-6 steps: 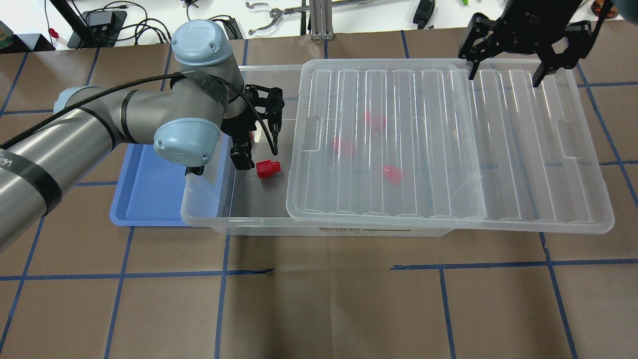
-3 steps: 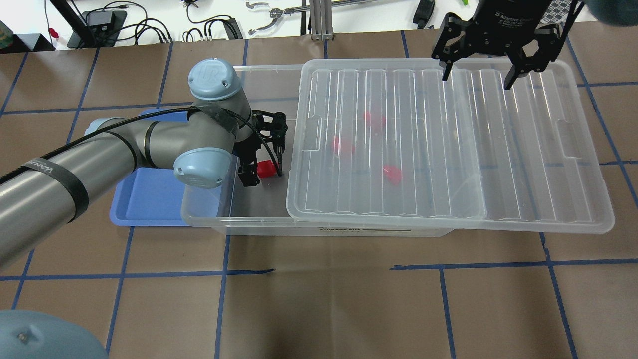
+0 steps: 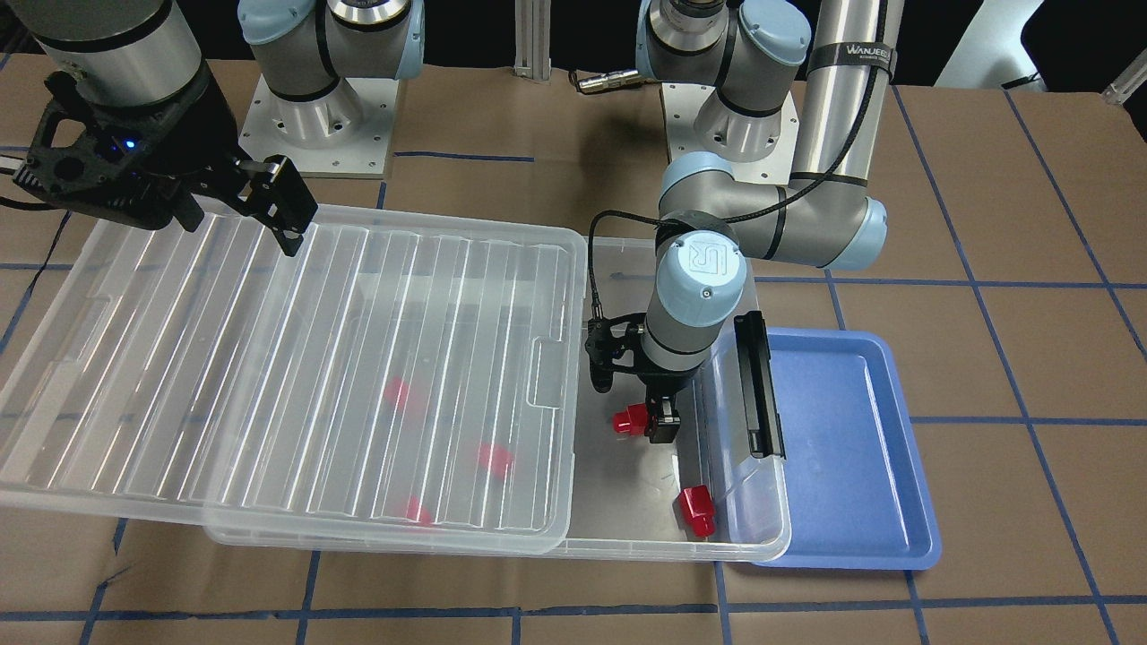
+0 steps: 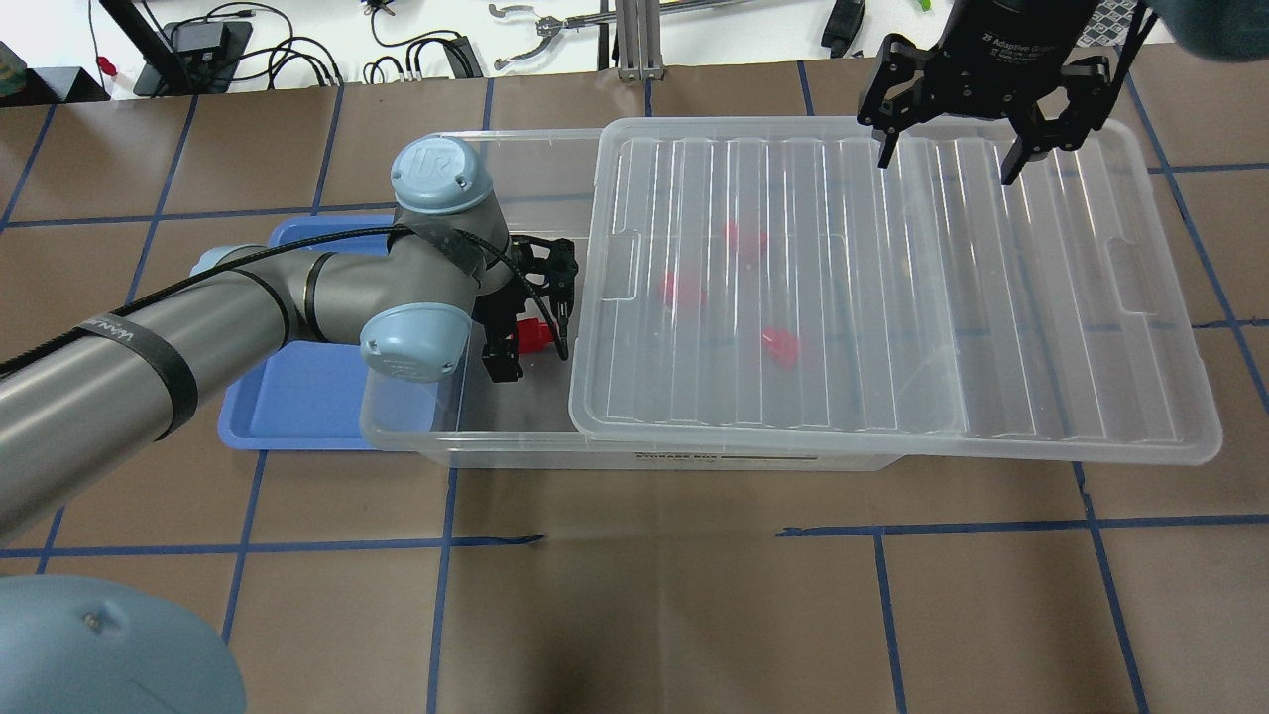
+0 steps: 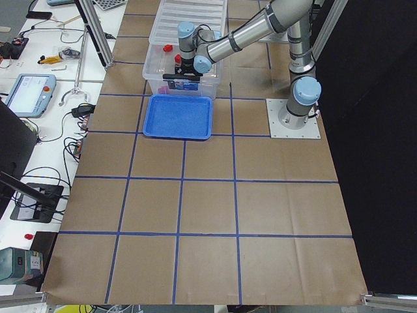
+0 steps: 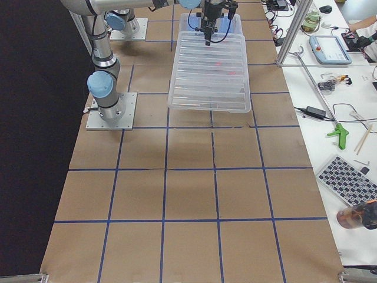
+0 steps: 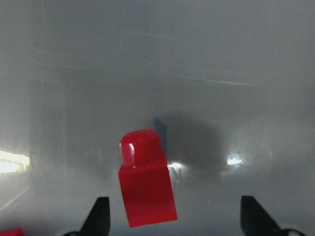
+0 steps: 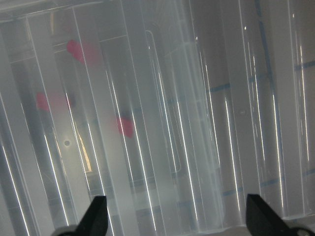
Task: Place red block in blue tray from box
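Jaws spread, the left pincer [image 4: 531, 352] is straddling the red block [image 4: 533, 335] in the box [image 4: 476, 441], ungripped; the blue tray [image 4: 297, 412] is waiting unfilled.

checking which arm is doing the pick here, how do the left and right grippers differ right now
The left gripper is down inside the box's uncovered end; the right gripper hangs above the lid, touching nothing. The left gripper has a red block between its fingers, not yet pinched; the right gripper has nothing between its fingers. Both are open.
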`<action>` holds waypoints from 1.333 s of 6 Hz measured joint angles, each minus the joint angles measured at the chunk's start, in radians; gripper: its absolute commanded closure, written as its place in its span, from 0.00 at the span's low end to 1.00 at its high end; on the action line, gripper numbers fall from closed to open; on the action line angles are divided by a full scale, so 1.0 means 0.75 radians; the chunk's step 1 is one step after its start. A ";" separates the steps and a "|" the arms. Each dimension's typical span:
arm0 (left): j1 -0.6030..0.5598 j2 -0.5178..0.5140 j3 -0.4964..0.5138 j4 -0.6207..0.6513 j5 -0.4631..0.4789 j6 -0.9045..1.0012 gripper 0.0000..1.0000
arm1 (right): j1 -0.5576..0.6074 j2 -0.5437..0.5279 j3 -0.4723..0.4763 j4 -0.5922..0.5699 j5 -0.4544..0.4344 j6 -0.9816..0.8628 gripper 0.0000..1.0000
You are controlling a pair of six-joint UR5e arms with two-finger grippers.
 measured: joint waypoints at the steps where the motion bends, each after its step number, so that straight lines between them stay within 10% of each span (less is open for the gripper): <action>1: 0.001 -0.005 0.000 0.003 0.001 0.001 0.27 | 0.000 -0.003 -0.002 0.000 0.004 0.000 0.00; 4: 0.005 -0.039 0.002 0.071 -0.011 -0.002 0.47 | 0.000 -0.005 -0.001 0.011 0.007 -0.019 0.00; 6: 0.006 -0.041 0.000 0.083 -0.013 -0.002 1.00 | -0.001 -0.003 0.001 0.010 0.008 -0.038 0.00; 8: 0.010 -0.031 0.002 0.080 -0.012 -0.001 1.00 | -0.003 -0.002 0.001 0.010 0.008 -0.041 0.00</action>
